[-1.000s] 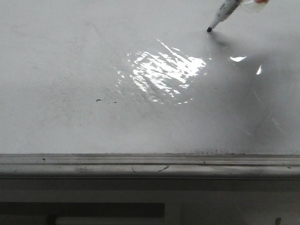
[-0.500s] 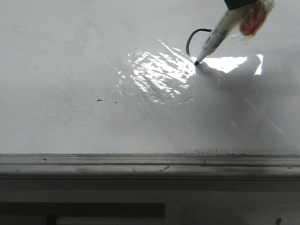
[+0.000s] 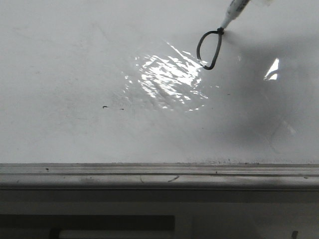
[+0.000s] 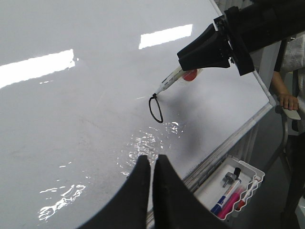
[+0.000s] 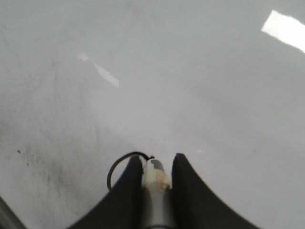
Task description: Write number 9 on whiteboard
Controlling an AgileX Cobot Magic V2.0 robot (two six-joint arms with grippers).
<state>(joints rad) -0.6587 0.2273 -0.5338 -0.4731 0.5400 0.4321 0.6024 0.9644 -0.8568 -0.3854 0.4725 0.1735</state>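
The whiteboard (image 3: 75, 74) fills the front view, with a grey rail (image 3: 149, 172) along its lower edge. On it is a small dark closed loop (image 3: 199, 50), the top of the number 9, with no tail. My right gripper (image 5: 156, 162) is shut on a white marker (image 5: 155, 179). The marker (image 3: 233, 12) comes in from the upper right and its tip touches the top of the loop. The loop also shows in the left wrist view (image 4: 149, 105) and beside the right fingers (image 5: 128, 153). My left gripper (image 4: 153, 158) is shut and empty, above the board near its lower edge.
A bright glare patch (image 3: 169, 74) lies left of and below the loop. A tiny dark dash (image 3: 105, 106) marks the board further left. A white tray (image 4: 209, 193) holding markers hangs below the rail. A person's hand (image 4: 288, 101) is beside the board's far edge.
Earlier the board had no line. The marker tip swept down in an arc, then back up, and the arc is now a closed loop.
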